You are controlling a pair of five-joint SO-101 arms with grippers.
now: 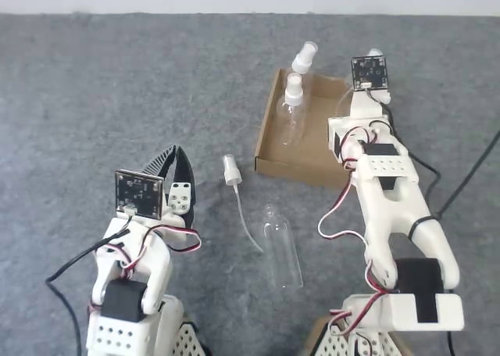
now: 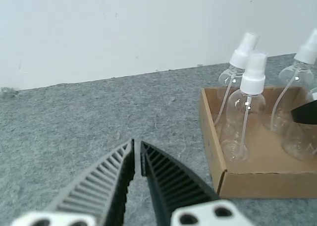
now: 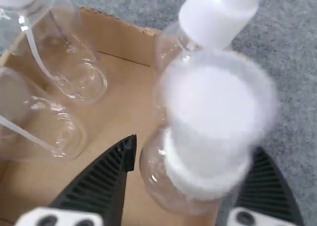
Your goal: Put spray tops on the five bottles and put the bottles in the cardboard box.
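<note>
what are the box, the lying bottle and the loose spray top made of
Box: brown cardboard, matte, with raw cut edges. Lying bottle: clear glossy plastic, probably; the carpet shows through it. Loose spray top: smooth white plastic, seemingly.

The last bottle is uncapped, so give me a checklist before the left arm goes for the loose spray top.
1. Left gripper empty: ok, shut on nothing.
2. Spray top clear to reach on the carpet: ok.
3. Uncapped bottle upright for capping: not ok, it lies on its side.
4. Right gripper free of the capped bottle in the cardboard box: not ok, the bottle is between its open fingers.
5. That box has bare floor left: ok.
</note>
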